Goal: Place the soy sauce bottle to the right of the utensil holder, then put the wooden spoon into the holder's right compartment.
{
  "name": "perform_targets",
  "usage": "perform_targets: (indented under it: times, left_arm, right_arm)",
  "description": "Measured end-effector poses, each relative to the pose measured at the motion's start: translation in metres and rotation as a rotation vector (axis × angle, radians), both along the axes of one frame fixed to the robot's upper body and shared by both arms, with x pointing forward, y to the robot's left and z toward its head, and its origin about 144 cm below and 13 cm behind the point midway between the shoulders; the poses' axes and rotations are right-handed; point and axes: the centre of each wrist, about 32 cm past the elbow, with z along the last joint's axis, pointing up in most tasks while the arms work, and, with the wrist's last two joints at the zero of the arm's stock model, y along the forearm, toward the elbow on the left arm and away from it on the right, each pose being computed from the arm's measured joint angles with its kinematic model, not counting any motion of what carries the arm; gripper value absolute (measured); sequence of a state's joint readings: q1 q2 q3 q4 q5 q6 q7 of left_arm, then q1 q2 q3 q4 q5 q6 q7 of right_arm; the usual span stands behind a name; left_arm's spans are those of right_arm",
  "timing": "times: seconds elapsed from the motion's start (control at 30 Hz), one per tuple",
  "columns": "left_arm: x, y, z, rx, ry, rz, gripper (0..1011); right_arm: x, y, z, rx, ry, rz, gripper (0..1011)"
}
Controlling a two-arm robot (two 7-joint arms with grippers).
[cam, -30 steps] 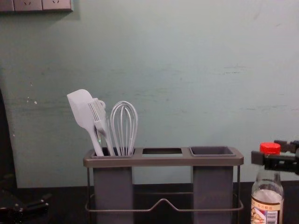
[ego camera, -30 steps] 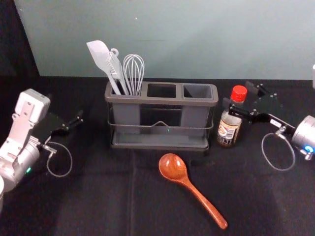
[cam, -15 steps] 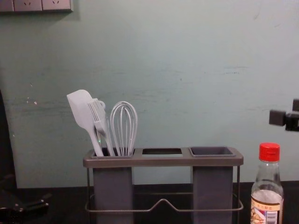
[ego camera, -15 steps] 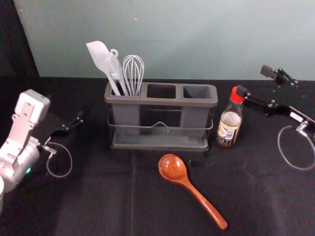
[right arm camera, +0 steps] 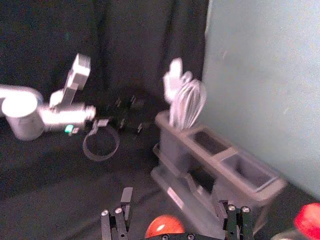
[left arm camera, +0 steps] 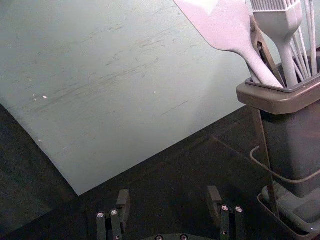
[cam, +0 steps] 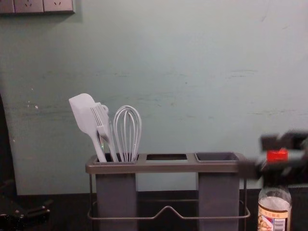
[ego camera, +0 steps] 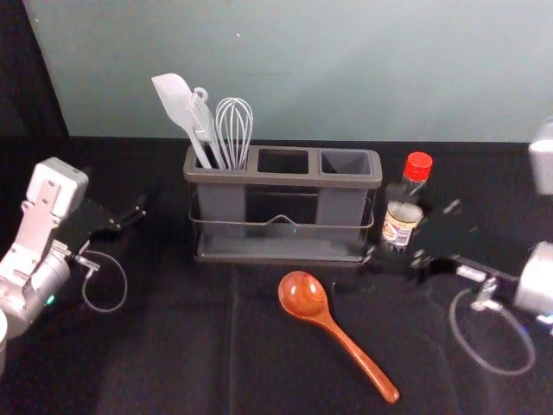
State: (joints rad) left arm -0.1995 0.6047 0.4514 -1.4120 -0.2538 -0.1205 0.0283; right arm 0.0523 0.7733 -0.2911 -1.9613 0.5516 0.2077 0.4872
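Note:
The soy sauce bottle [ego camera: 402, 223] stands upright just right of the utensil holder [ego camera: 283, 256], its red cap [cam: 277, 155] partly behind my right gripper in the chest view. In the head view, my right gripper [ego camera: 412, 232] is open in front of and above the bottle, holding nothing; the right wrist view shows the spread fingers of the right gripper [right arm camera: 175, 201] with the spoon bowl [right arm camera: 164, 226] beyond. The wooden spoon [ego camera: 305, 296] lies before the holder, handle toward the near right. My left gripper [ego camera: 130, 216] is parked at left; in its wrist view the left gripper [left arm camera: 169, 196] is open.
White utensils, a spatula [ego camera: 176, 99] and a whisk [ego camera: 234, 130] among them, stand in the holder's left compartment. The right compartment [ego camera: 346, 161] is empty. A pale wall [ego camera: 346, 69] rises behind the table. A cable loop [ego camera: 492, 337] hangs by the right arm.
My right gripper came away from the bottle cap to the right, then swung back left and nearer, in front of the bottle. The bottle stayed standing; the left arm is still.

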Motion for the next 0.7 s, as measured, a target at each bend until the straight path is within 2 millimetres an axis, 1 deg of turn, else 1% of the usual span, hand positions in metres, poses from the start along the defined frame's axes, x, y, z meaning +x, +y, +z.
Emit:
perform_targets:
  times: [0.03, 0.07, 0.2, 0.23, 0.27, 0.3, 0.33, 0.37, 0.4, 0.6, 0.63, 0.7]
  left_arm:
    - [0.0, 0.0, 0.0, 0.0, 0.0, 0.0, 1005]
    - [0.0, 0.0, 0.0, 0.0, 0.0, 0.0, 1005]
    - [0.0, 0.0, 0.0, 0.0, 0.0, 0.0, 1005]
    - [0.0, 0.0, 0.0, 0.0, 0.0, 0.0, 1005]
    - [0.0, 0.0, 0.0, 0.0, 0.0, 0.0, 1005]
    - [0.0, 0.0, 0.0, 0.0, 0.0, 0.0, 1005]
    - [0.0, 0.0, 0.0, 0.0, 0.0, 0.0, 1005]
    - [0.0, 0.0, 0.0, 0.0, 0.0, 0.0, 1005]
    - [0.0, 0.0, 0.0, 0.0, 0.0, 0.0, 1005]
    - [0.0, 0.0, 0.0, 0.0, 0.0, 0.0, 1005]
    - [0.0, 0.0, 0.0, 0.0, 0.0, 0.0, 1005]
    - [0.0, 0.0, 0.0, 0.0, 0.0, 0.0, 1005]
  right_arm:
    - [-0.001, 0.005, 0.001, -0.018, 0.017, 0.002, 1003]
    - [-0.001, 0.015, 0.002, -0.056, 0.055, 0.004, 1003]
    - [0.002, 0.034, 0.004, -0.126, 0.131, 0.01, 1003]
    - [0.005, 0.044, 0.003, -0.161, 0.172, 0.016, 1003]
    - [0.007, 0.047, 0.003, -0.175, 0.189, 0.014, 1003]
    - [0.012, 0.056, 0.002, -0.205, 0.227, 0.009, 1003]
    - [0.012, 0.056, 0.002, -0.205, 0.227, 0.009, 1003]
    - [0.019, 0.068, -0.001, -0.25, 0.274, -0.003, 1003]
    - [0.019, 0.068, -0.001, -0.25, 0.274, -0.003, 1003]
    - [0.038, 0.098, -0.007, -0.359, 0.361, -0.063, 1003]
    - [0.038, 0.098, -0.007, -0.359, 0.361, -0.063, 1003]
    - [0.042, 0.106, -0.01, -0.382, 0.386, -0.081, 1003]
